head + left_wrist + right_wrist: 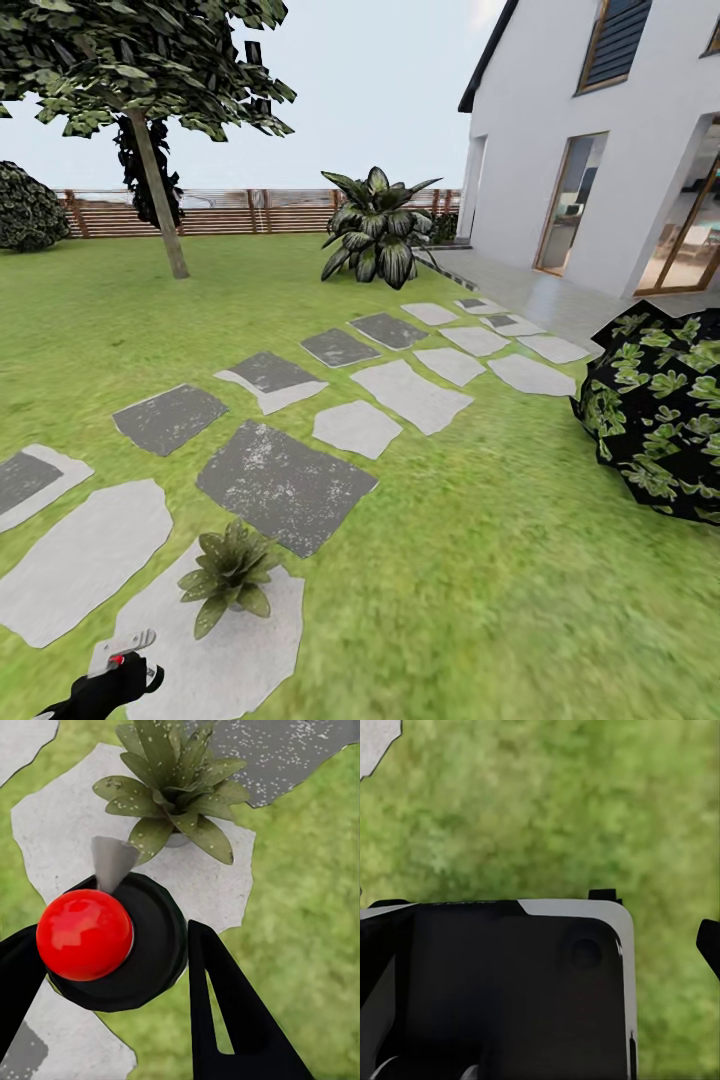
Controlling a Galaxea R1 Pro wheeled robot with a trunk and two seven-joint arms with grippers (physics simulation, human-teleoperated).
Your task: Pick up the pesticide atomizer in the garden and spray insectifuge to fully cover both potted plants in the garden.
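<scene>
My left hand (112,960) grips the atomizer (112,945) — nozzle toward 1 plant (176,787) on its stone; next, spray. Right hand's state: can't tell.

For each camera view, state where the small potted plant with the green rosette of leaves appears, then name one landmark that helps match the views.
Head view: potted plant low and left of centre, on a pale stepping stone, just beyond the left gripper.
Left wrist view: near the upper edge, beyond the atomizer.
Right wrist view: not in it.
Shared landmark: that pale stone.
</scene>
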